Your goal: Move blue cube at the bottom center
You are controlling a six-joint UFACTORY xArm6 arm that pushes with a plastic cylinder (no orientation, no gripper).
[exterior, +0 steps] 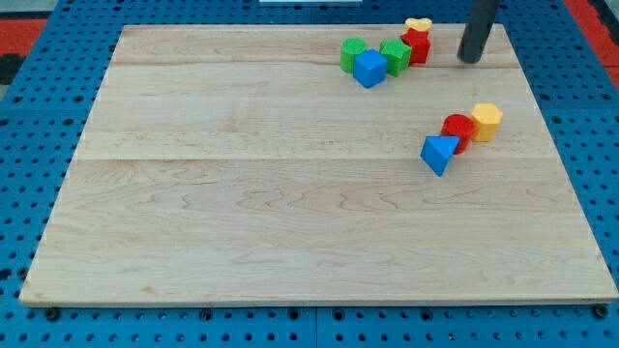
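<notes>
The blue cube (369, 69) sits near the view's top, right of centre, on the wooden board (242, 213). It touches a green round block (353, 52) on its left and a green block (395, 56) on its right. A red block (417, 45) and a yellow heart-shaped block (418, 24) stand just right of those. My tip (470, 59) is a dark rod at the view's top right, about a hundred pixels right of the blue cube and apart from every block.
A second cluster lies lower right: a blue triangular block (439, 154), a red round block (457, 130) and a yellow block (486, 120), touching in a diagonal row. Blue pegboard (29, 145) surrounds the board.
</notes>
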